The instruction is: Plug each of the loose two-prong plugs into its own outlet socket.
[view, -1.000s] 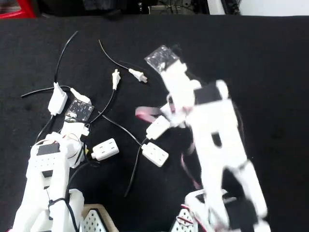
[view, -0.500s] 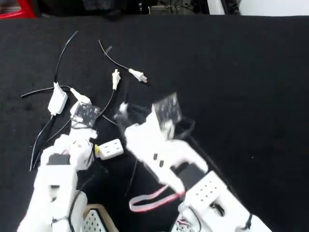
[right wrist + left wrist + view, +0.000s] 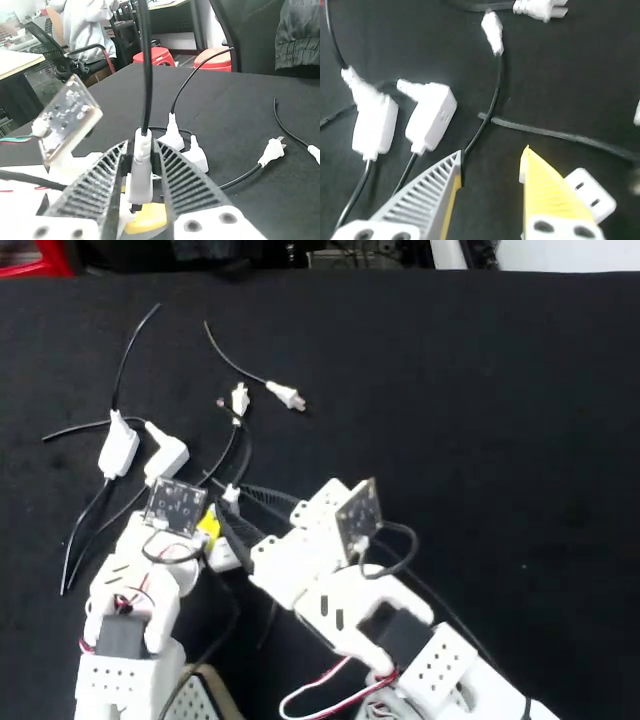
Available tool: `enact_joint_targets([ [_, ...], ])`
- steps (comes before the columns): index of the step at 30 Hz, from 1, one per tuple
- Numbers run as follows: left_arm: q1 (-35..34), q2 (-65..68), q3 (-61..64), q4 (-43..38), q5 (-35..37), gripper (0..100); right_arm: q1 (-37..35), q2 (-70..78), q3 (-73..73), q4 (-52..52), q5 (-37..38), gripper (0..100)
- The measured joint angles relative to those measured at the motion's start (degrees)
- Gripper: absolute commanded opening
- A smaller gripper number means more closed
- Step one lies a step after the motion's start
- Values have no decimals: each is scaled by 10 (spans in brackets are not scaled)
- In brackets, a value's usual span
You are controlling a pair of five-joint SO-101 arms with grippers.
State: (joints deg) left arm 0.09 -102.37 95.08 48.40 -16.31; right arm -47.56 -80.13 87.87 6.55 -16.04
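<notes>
The right gripper (image 3: 141,146) is closed on a white plug (image 3: 138,175). The plug is clamped upright between the two ribbed jaws, and its black cord (image 3: 145,65) rises straight out of the top. The lower end is hidden below the jaws, so the prongs cannot be checked; a two-prong type is probable. Directly beneath the held plug, the yellow finger (image 3: 145,222) of the left gripper (image 3: 491,152) is seen.

The left gripper is open. Its grey ribbed finger (image 3: 432,187) and the yellow finger are spread apart above the black table (image 3: 480,390), with nothing gripped between them. A white outlet socket (image 3: 592,197), with two slots visible in its face, lies on the table just beside the yellow finger, on its outer side.

In the high view, both gripper tips are placed close together around the middle of the table from front to back, left of centre.

Farther out, an angled white connector (image 3: 431,114) and a straight white connector (image 3: 372,122) lie side by side, each with a cord attached. Beyond these, the first loose plug (image 3: 239,398) and the second loose plug (image 3: 288,396) lie near each other on the table, each on its own black cord and well apart from the outlet socket.
</notes>
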Motion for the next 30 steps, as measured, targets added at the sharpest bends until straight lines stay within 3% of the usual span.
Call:
enact_joint_targets([
  [13, 51, -19, -19, 1, 1, 194, 0, -1, 6, 1, -7, 12],
  [22, 54, -18, -63, 1, 59, 196, 10, -7, 5, 26, -9, 12],
  [30, -4, -18, -64, -21, 103, 197, 14, -8, -30, 135, -9, 12],
])
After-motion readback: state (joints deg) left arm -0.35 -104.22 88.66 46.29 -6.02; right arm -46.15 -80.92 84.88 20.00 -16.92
